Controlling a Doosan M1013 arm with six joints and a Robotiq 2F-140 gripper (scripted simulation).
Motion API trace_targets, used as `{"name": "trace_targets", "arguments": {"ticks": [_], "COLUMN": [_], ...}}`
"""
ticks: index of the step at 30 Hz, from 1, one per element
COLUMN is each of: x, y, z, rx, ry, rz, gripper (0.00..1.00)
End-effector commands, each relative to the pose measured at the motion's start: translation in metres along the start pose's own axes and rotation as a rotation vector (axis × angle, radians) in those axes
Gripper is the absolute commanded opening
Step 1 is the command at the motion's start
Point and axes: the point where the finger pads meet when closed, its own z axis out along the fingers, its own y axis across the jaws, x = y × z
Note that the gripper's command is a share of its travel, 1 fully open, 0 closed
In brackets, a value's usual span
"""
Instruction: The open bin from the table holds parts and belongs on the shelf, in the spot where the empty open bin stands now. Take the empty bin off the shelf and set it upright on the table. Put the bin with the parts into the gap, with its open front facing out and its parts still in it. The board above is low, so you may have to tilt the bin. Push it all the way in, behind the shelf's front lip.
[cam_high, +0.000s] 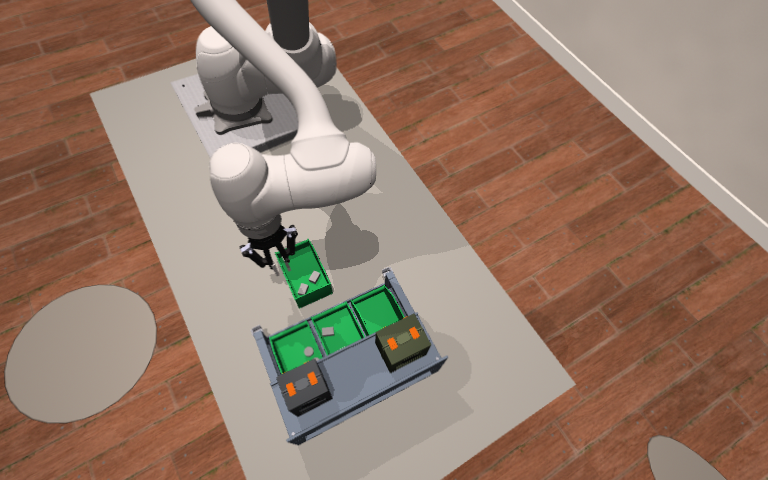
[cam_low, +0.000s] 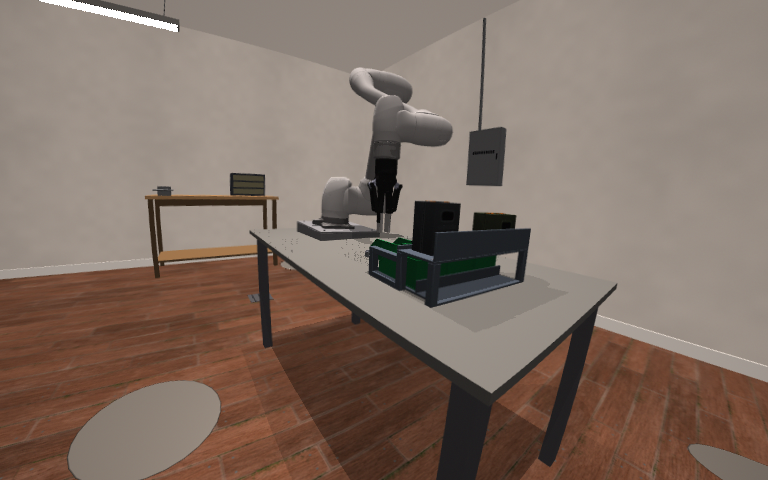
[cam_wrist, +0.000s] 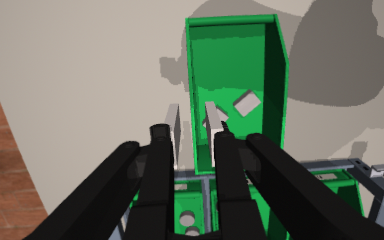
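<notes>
The green open bin with parts (cam_high: 305, 274) stands on the table in front of the shelf, with two grey parts inside; it also shows in the wrist view (cam_wrist: 235, 95). My gripper (cam_high: 281, 266) points down over the bin's left wall. In the wrist view the fingers stand partly open, one on each side of that wall, with gaps to it, and hold nothing. The grey shelf (cam_high: 351, 356) holds three green bins. The right one (cam_high: 377, 310) is empty. The left one holds two parts and the middle one at least one.
A black box (cam_high: 303, 387) and an olive box (cam_high: 403, 341) stand on the shelf's top board, above the bins. The arm's base (cam_high: 243, 113) is at the table's far end. A wooden side table (cam_low: 209, 226) stands by the far wall.
</notes>
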Motion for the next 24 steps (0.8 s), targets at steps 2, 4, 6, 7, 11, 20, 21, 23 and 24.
{"name": "trace_targets", "arguments": {"ticks": [2, 4, 6, 7, 11, 20, 21, 23, 24], "x": [0.000, 0.000, 0.000, 0.000, 0.000, 0.000, 0.000, 0.000, 0.000], "y": [0.000, 0.000, 0.000, 0.000, 0.000, 0.000, 0.000, 0.000, 0.000], "z": [-0.006, -0.010, -0.014, -0.015, -0.022, -0.030, -0.031, -0.033, -0.034], "rx": [0.000, 0.000, 0.000, 0.000, 0.000, 0.000, 0.000, 0.000, 0.000], "ry": [0.000, 0.000, 0.000, 0.000, 0.000, 0.000, 0.000, 0.000, 0.000], "rz": [0.000, 0.000, 0.000, 0.000, 0.000, 0.000, 0.000, 0.000, 0.000], "gripper": [0.24, 0.24, 0.24, 0.24, 0.24, 0.24, 0.24, 0.24, 0.24]}}
